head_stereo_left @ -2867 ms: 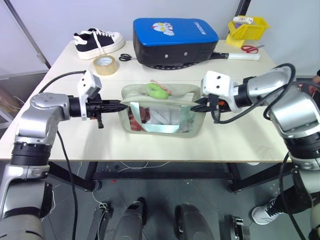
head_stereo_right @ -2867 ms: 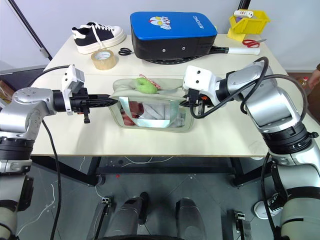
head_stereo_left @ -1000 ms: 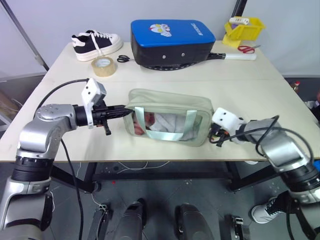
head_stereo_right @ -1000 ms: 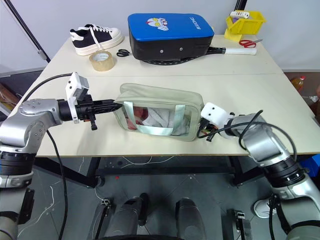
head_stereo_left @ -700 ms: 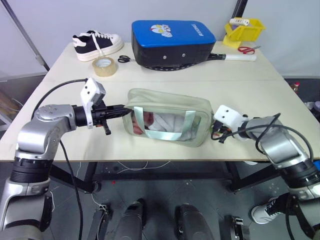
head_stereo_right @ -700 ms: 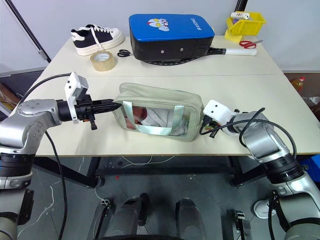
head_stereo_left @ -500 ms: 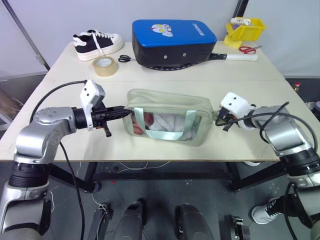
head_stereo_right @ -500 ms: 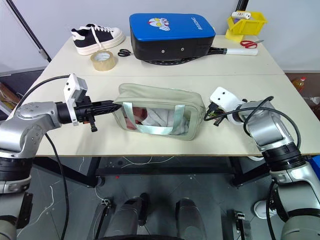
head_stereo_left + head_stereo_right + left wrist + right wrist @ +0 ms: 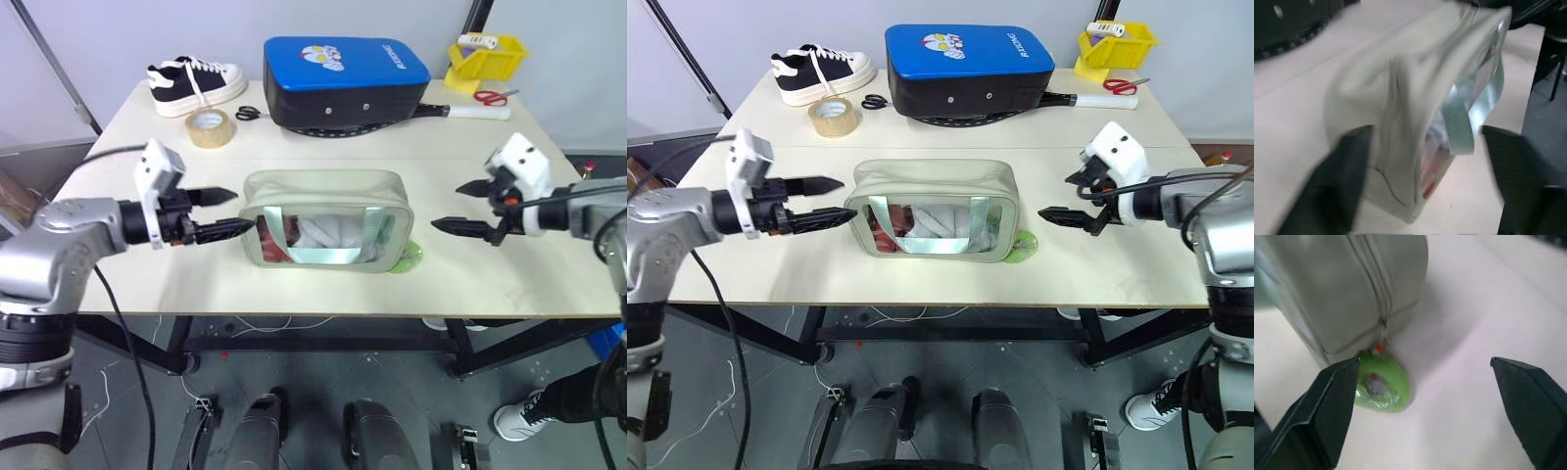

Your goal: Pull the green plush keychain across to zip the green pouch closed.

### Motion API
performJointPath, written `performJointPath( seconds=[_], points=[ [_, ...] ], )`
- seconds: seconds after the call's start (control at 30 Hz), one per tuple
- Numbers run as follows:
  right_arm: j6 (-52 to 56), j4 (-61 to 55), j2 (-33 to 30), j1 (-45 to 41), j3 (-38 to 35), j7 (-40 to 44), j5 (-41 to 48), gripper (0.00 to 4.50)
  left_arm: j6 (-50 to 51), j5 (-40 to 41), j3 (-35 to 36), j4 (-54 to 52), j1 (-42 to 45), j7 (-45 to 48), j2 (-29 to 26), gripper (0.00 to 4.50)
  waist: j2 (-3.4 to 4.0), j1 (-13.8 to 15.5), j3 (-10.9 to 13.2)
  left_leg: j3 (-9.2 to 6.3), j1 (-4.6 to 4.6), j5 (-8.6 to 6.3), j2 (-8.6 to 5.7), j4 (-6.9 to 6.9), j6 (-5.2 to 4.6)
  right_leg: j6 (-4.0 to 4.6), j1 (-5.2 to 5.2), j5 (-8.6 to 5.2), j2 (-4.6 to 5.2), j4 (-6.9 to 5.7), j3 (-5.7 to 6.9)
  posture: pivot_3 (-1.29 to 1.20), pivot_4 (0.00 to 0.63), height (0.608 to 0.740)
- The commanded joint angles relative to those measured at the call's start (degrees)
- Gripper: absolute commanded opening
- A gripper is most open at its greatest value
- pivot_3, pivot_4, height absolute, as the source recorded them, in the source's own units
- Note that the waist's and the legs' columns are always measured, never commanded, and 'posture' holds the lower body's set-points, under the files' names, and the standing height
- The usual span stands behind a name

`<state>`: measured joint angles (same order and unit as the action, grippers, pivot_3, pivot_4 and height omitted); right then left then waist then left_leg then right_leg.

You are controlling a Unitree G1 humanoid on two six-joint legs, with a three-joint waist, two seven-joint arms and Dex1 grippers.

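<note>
Both claws since released, wide, empty | green pouch [image 9: 320, 213] zipped | table [image 9: 118, 127] cluttered

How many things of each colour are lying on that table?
Green: 2, pouch, keychain
Blue-topped: 1, case
Black and white: 1, shoe
Tan: 1, tape roll
Yellow: 1, bin
Scissors: 2, black, red
White-handled: 1, racket
Total: 9

You see the table [image 9: 127, 284] carrying the green pouch [image 9: 323, 217], green plush keychain [image 9: 409, 257], tape roll [image 9: 209, 127], shoe [image 9: 196, 84], blue-topped case [image 9: 345, 80], yellow bin [image 9: 485, 54].
</note>
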<state>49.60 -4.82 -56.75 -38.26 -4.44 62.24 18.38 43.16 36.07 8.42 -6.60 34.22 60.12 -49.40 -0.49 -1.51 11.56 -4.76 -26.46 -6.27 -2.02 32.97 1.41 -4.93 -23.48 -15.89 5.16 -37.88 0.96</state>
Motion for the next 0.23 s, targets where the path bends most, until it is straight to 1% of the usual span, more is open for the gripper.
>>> performJointPath(
  seconds=[0.03, 0.1, 0.17, 0.23],
  points=[
    [-0.99, -4.71, -0.79, -0.55, -5.79, 3.31, 6.64, 4.5, 0.8, 2.64, 4.98, -0.07, -0.34, 4.73, -5.71, 4.41, 0.04, -0.1, 0.02, 0.03, 0.0, -0.01, 0.0, -0.02, -0.02, 0.0, -0.03, 0.0, 0.01, 0.0, -0.04, 0.0, 0.15, 0.724],
    [-0.88, -7.74, -0.65, 0.67, -7.97, 4.72, 10.17, 4.5, 1.64, 4.18, 6.84, 0.59, -1.81, 7.95, -8.75, 4.41, 0.07, -0.02, 0.04, 0.06, -0.04, -0.02, 0.0, -0.07, -0.02, 0.0, -0.1, 0.0, 0.01, 0.0, -0.06, 0.0, 0.15, 0.724],
    [-0.57, -9.83, -0.9, 1.88, -8.88, 5.12, 12.1, 4.5, 1.93, 5.46, 8.07, 0.88, -3.11, 10.35, -10.61, 4.41, 0.07, 0.15, 0.03, 0.05, -0.04, -0.03, 0.01, -0.11, -0.03, -0.01, -0.11, -0.02, 0.02, 0.03, -0.06, 0.0, 0.15, 0.724],
    [-0.88, -11.55, -1.19, 3.36, -9.18, 5.32, 13.26, 4.5, 2.09, 4.98, 8.46, 1.64, -3.4, 9.9, -11.68, 4.41, 0.07, 0.33, 0.04, 0.06, -0.04, -0.07, 0.02, -0.11, -0.05, 0.0, -0.09, -0.02, 0.06, 0.09, -0.12, 0.0, 0.15, 0.724]
  ],
)
